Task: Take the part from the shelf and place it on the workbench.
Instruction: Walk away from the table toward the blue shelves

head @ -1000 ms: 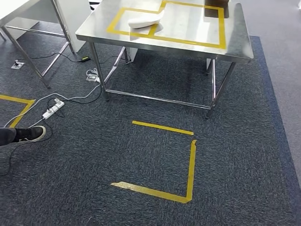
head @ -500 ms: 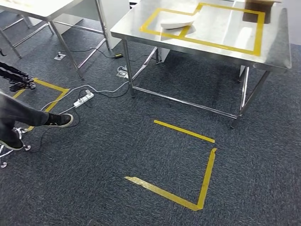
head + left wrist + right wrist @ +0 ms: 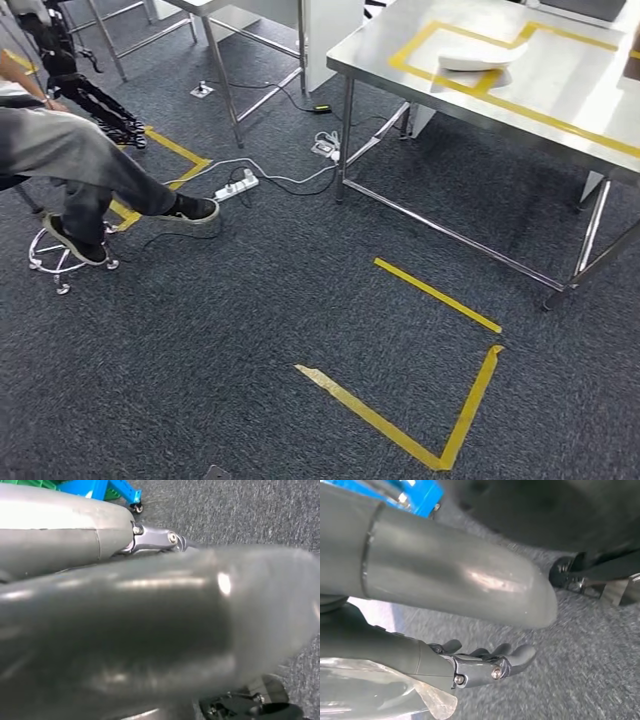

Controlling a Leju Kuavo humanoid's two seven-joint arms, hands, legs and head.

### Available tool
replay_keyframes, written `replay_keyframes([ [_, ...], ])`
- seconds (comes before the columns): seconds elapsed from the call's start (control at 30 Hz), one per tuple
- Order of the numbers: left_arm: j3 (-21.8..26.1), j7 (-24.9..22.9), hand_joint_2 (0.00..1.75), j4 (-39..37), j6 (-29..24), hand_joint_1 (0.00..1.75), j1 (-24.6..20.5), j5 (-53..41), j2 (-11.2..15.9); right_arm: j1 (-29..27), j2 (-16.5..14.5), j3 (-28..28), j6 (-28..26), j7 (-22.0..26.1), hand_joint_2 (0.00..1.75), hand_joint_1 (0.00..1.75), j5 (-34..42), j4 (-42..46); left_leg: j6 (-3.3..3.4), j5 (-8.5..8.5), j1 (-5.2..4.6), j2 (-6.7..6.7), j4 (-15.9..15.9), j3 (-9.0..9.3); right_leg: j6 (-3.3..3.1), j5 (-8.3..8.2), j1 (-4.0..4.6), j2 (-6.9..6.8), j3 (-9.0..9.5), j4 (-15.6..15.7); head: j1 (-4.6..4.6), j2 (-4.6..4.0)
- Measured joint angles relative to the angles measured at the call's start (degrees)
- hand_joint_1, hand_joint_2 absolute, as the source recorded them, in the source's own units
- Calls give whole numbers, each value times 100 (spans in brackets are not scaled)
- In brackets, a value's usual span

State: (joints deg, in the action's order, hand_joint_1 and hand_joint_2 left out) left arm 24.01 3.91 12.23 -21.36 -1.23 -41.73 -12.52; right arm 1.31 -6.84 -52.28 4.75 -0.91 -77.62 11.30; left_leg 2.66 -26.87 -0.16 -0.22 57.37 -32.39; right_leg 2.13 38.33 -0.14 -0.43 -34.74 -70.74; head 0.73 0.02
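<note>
Head view: one steel bench (image 3: 423,75) in the upper right of the frame, w/ yellow tape lines on its top. One white part (image 3: 474,59) lies on the bench top, resting across the tape near the upper right. A 2nd bench leg set (image 3: 219,70) shows at upper centre-left. On the dark carpet (image 3: 226,330), lower centre-right, 3 yellow tape strips (image 3: 423,440) form an open-sided square. One white power strip (image 3: 236,186) lies left of the bench legs, w/ cables trailing off it toward a small adapter (image 3: 324,148). One person sits at the left edge: 2 legs in grey trousers (image 3: 83,160), 2 dark shoes (image 3: 192,212); one chrome stool base (image 3: 64,262) under them. More yellow tape (image 3: 177,150) on the floor behind the legs.

Left wrist view: the left hand (image 3: 158,537) shows as a grey cover plus a dark finger part, very close and blurred, so can't tell if it's spread or closed. Blue frame piece (image 3: 109,490) at the top.

Right wrist view: right hand (image 3: 482,665) w/ dark fingers (image 3: 516,655) gently curled, apart, holding nothing, above the carpet.
</note>
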Motion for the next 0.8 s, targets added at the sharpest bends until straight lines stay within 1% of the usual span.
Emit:
replay_keyframes([
  [0.03,1,-3,0,-1,-4,0,1,-1,-7,-13,15,-7,-5,-11,0,0,55,0,3,8,0,-84,1,-8,3,36,-3,26,-128,-237,-1,0],
  [0.07,1,-2,0,-1,-5,0,8,-1,-7,-20,28,-16,-10,-25,0,0,103,0,0,14,1,-171,4,-9,4,-51,-7,39,-155,-250,0,0],
  [0.1,1,6,0,-2,3,0,14,0,-3,-24,38,-26,-15,-36,0,0,138,0,-9,19,4,-260,9,-6,4,-248,-17,65,-65,-18,-2,0],
  [0.13,1,19,0,-2,16,0,19,1,4,-26,45,-35,-17,-46,0,0,159,0,-21,23,7,-344,17,-5,6,-493,-35,145,101,372,-1,0],
  [0.17,1,36,0,-2,34,0,18,2,14,-27,47,-44,-17,-54,0,0,172,-1,-43,23,0,-422,36,-16,10,-676,-59,293,272,776,-1,0],
  [0.2,1,50,0,-2,50,0,14,3,25,-27,48,-51,-17,-56,0,0,180,-1,-70,26,-3,-499,59,-40,11,-784,-81,426,410,1091,-7,0],
  [0.23,1,63,0,-2,57,0,13,4,38,-28,48,-57,-17,-57,0,0,183,-2,-105,36,-5,-568,77,-72,10,-816,-93,524,491,1265,-10,0],
  [0.27,2,78,0,-2,59,0,20,5,50,-27,48,-59,-16,-52,0,0,181,-2,-148,52,-1,-638,88,-105,1,-797,-91,551,521,1318,-15,0],
  [0.3,4,91,0,-2,53,0,34,8,64,-26,48,-60,-17,-30,0,0,174,-2,-188,76,11,-709,89,-132,-23,-802,-87,490,534,1328,-19,0],
  [0.33,10,103,0,-3,46,0,54,12,78,-23,50,-60,-18,0,0,0,160,-2,-221,78,18,-711,102,-154,-56,-821,-85,413,543,1336,-17,0],
  [0.37,19,113,0,-3,39,0,70,16,88,-18,53,-60,-21,39,0,0,139,-1,-248,31,16,-626,168,-189,-95,-839,-85,336,547,1347,-28,0],
  [0.4,28,120,0,-4,34,0,76,20,97,-15,56,-60,-27,78,0,0,116,-1,-268,-85,9,-483,338,-264,-135,-852,-86,252,552,1362,-42,0],
  [0.43,36,128,0,-4,32,0,72,22,104,-15,61,-60,-33,109,0,0,91,0,-284,-260,7,-305,620,-383,-164,-856,-78,161,556,1370,-55,0],
  [0.47,40,138,0,-4,27,0,65,22,108,-16,63,-60,-37,135,0,0,67,0,-302,-459,7,-165,990,-541,-184,-851,-62,69,556,1370,-67,0],
  [0.5,43,149,0,-4,22,0,59,20,112,-19,64,-59,-40,154,0,0,46,0,-316,-627,14,-94,1361,-694,-198,-844,-47,-32,555,1369,-69,0],
  [0.53,45,159,0,-4,19,0,60,19,113,-19,65,-58,-40,168,0,0,29,0,-322,-712,20,-59,1615,-787,-204,-838,-36,-129,551,1368,-69,0],
  [0.57,48,168,0,-4,16,0,69,17,114,-13,65,-57,-39,179,0,0,16,0,-321,-695,24,-37,1681,-791,-208,-833,-28,-219,547,1368,-69,0],
  [0.6,50,174,0,-4,16,0,79,16,116,-2,65,-56,-39,187,0,0,7,0,-312,-581,24,-13,1525,-685,-208,-827,-23,-299,549,1368,-70,0],
  [0.63,51,180,0,-4,15,0,86,16,120,12,65,-56,-38,193,0,0,3,0,-290,-406,18,57,1177,-483,-205,-819,-17,-373,562,1368,-70,0],
  [0.67,53,186,0,-4,15,0,84,16,124,23,65,-55,-38,198,0,0,1,-1,-265,-267,-2,196,769,-259,-197,-808,-6,-443,576,1367,-70,0],
  [0.7,55,191,0,-4,13,0,73,15,128,30,65,-55,-39,203,0,0,0,-1,-234,-170,-24,316,426,-78,-179,-793,10,-508,584,1362,-68,0],
  [0.73,59,197,0,-4,9,0,62,13,132,37,65,-55,-39,208,0,0,0,-2,-206,-127,-46,409,200,33,-158,-782,25,-568,594,1359,-65,0],
  [0.77,66,203,0,-4,3,0,57,11,134,45,65,-55,-40,219,0,0,0,-2,-184,-134,-66,440,115,58,-134,-773,37,-626,600,1358,-65,0],
  [0.8,75,208,0,-4,-7,0,62,9,138,58,63,-54,-40,237,0,0,0,-2,-160,-123,-74,382,101,43,-107,-769,41,-680,611,1360,-65,0],
])
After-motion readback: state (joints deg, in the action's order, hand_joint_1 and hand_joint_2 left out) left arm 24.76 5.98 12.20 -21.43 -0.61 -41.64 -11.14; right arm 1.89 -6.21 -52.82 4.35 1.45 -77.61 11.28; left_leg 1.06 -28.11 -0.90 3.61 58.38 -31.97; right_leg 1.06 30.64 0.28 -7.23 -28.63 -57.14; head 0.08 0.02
